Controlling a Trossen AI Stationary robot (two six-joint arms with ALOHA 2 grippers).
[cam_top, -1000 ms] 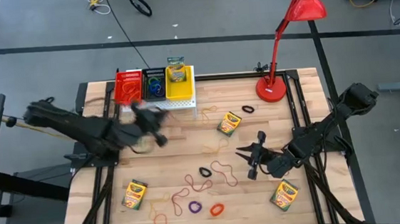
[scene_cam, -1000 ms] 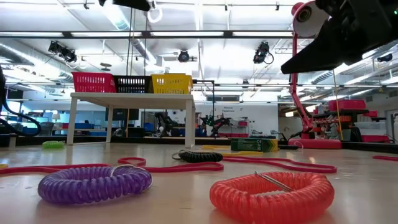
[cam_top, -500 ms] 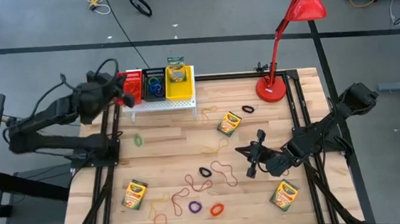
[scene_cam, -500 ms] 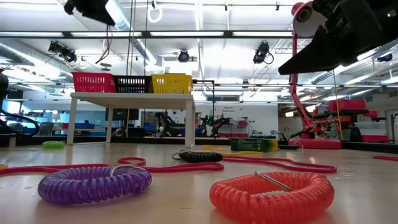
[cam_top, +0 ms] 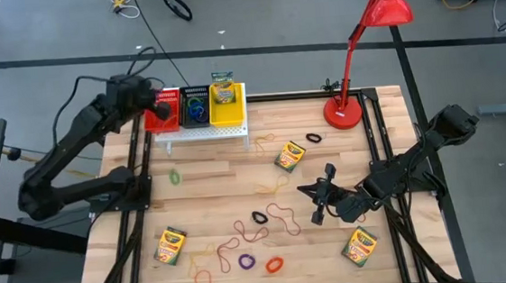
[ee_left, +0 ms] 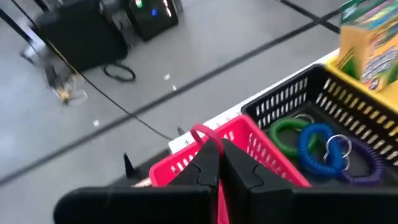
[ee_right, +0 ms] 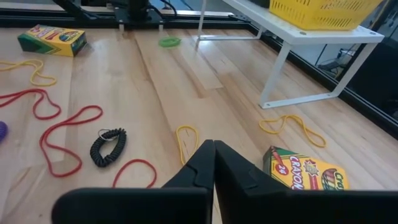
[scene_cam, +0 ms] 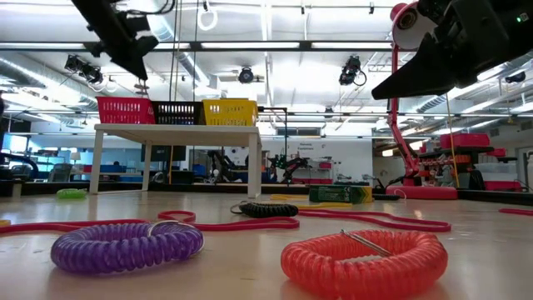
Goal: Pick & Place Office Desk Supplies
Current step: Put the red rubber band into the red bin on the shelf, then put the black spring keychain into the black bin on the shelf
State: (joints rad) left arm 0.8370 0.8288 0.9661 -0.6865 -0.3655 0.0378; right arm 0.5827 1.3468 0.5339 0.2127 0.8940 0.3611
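We hold a red rubber band in the shut left fingers over the red basket; our right fingers are pressed together, empty; crayon boxes and loops litter the worktop

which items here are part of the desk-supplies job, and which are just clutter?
Job items:
- yellow-and-green cardboard crayon boxes
- thin reddish-orange rubber bands
- small coiled plastic elastic loops, e.g. black, purple
- red, black, yellow plastic sorting baskets
- left end effector, shut on a red rubber band over the red basket

Lying about:
- tall red metal desk lamp
- white perforated stand
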